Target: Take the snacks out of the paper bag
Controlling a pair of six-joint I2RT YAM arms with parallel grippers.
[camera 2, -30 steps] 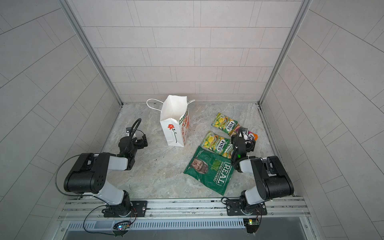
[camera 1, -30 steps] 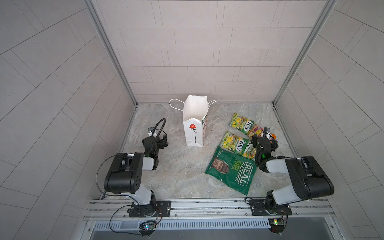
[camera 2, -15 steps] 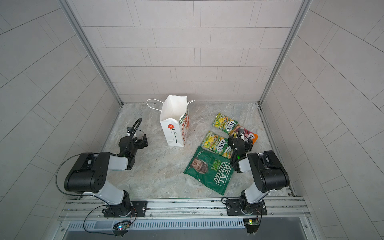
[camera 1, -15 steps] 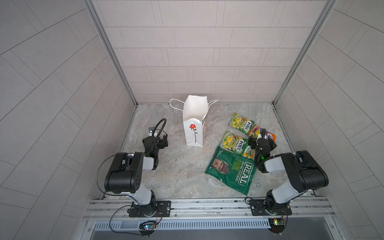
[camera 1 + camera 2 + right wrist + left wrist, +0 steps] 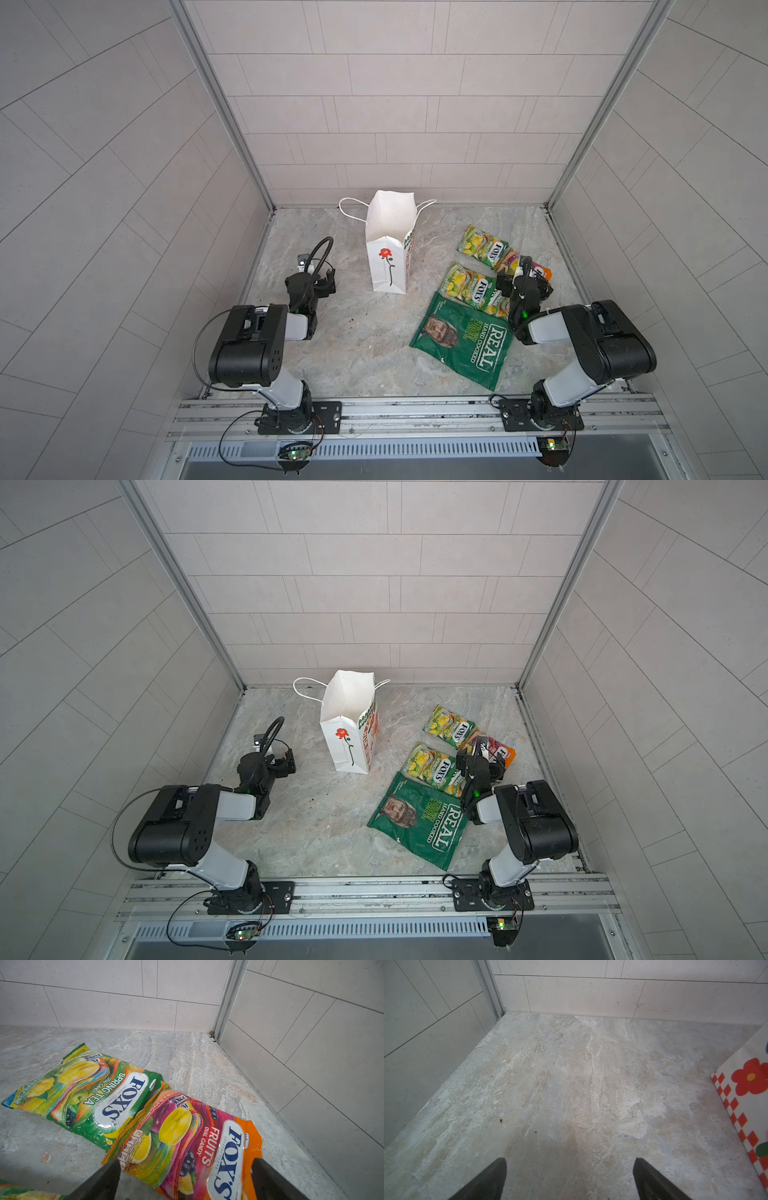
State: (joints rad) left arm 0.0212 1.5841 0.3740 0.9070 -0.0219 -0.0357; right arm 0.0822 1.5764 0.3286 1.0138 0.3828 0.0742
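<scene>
White paper bag [image 5: 388, 249] stands upright at the back of the marbled tabletop [image 5: 357, 357], its mouth open. To its right lie the dark green REAL crisp bag [image 5: 461, 338], the near FOX'S packet [image 5: 473, 291], the far FOX'S packet [image 5: 482, 246] and the pink-orange packet [image 5: 193, 1142]. The right gripper [image 5: 185, 1180] sits low over the pink-orange packet with its jaws spread. The left gripper [image 5: 571, 1180] is spread too, low above bare tabletop.

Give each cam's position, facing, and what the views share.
Top views: high over the front rail, looking down at paper bag, REAL crisp bag, left arm, right arm.
Left wrist: low, faces back-left corner; open left gripper tips over tabletop.
Right wrist: faces back-right corner; open right gripper tips above FOX'S Fruits packet.
Shared: bag in left wrist and top; Fruits packet in right wrist and top.
</scene>
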